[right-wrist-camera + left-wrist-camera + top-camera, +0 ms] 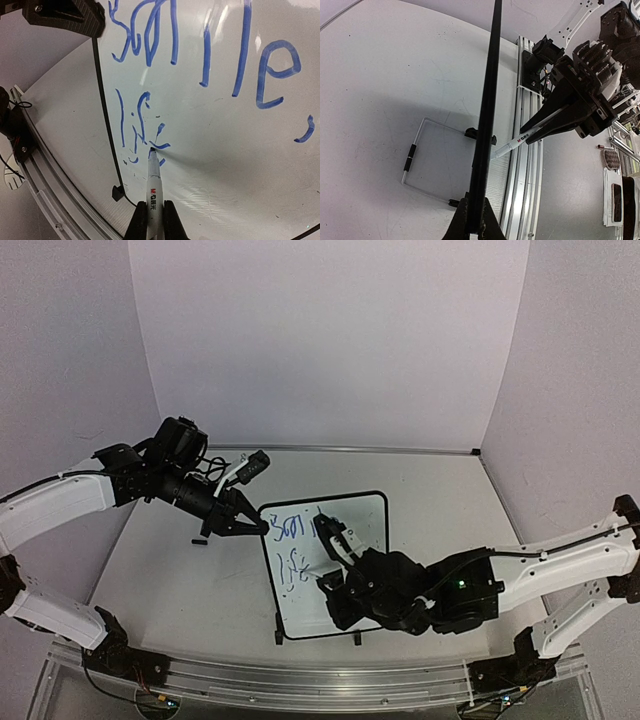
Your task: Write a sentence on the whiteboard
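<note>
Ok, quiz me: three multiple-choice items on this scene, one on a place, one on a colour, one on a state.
1. Where is the tip of the marker?
A. on the black frame of the board
B. on the board's white face, at the second line of writing
C. lifted off the board

2. What colour is the writing?
A. red
B. blue
C. green

3. How is the left hand?
A. open, off the board
B. shut on the marker
C. shut on the board's edge

Answers:
1 B: the right wrist view shows the tip touching the white face under the first line.
2 B: every stroke is blue.
3 C: the left wrist view shows its fingers pinching the black frame.
</note>
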Available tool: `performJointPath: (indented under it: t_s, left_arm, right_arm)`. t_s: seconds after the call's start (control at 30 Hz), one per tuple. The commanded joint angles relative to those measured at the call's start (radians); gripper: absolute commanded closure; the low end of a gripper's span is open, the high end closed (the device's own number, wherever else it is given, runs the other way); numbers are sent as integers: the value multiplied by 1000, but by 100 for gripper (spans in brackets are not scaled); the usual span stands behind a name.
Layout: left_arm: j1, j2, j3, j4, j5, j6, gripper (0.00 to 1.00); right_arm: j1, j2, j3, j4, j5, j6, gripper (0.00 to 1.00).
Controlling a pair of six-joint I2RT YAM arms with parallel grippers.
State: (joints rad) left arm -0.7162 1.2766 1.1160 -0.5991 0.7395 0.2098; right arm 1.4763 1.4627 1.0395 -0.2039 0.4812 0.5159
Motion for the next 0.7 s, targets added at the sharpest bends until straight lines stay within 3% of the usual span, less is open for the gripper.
performJointPath:
  t_s: [0.0,0.67]
  left_arm:
    - [11,0,-5,15,-51,20,100]
    - [11,-5,-5,14,-56,20,100]
  right_arm:
    - [-5,-33,39,-8,94,-11,100]
    - [-5,-73,30,28,99,-46,100]
